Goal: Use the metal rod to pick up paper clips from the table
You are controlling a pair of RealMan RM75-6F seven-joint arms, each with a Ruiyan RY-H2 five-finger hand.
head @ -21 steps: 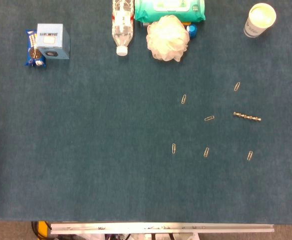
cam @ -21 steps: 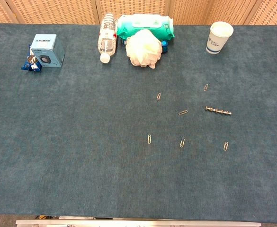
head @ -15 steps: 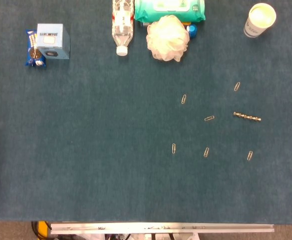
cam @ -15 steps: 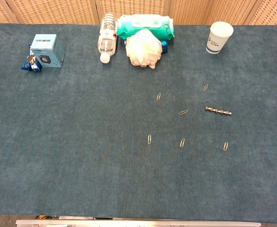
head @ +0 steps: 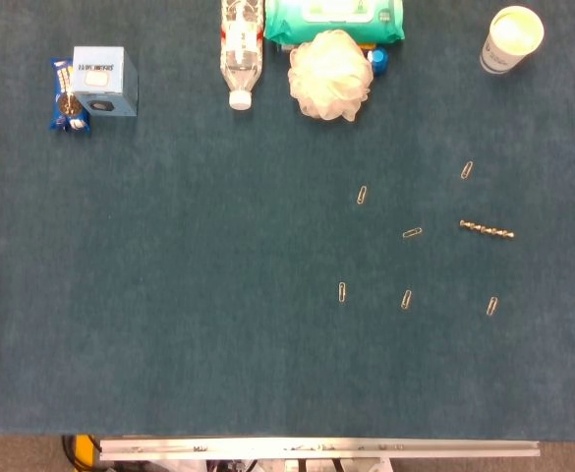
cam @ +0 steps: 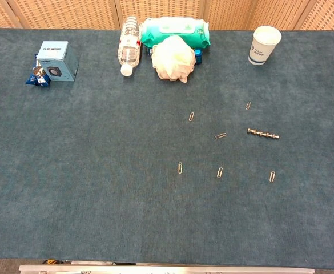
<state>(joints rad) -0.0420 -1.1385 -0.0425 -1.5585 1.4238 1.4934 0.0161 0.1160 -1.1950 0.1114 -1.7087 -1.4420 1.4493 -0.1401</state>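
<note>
neither hand shows in either view, so their state cannot be told; the pale sliver at the table's (head: pixel 169 295) left edge a moment ago is gone. everything else is unmoved. along the far edge sit a blue box (head: pixel 103 81), a water bottle (head: pixel 242 49) lying down, a green wipes pack (head: pixel 334 18), a white bath pouf (head: pixel 330 75) and a paper cup (head: pixel 511 38). nothing lies over the metal rod (head: pixel 487 230), flat toward the right edge with six paper clips (head: pixel 412 233) scattered near it.
</note>
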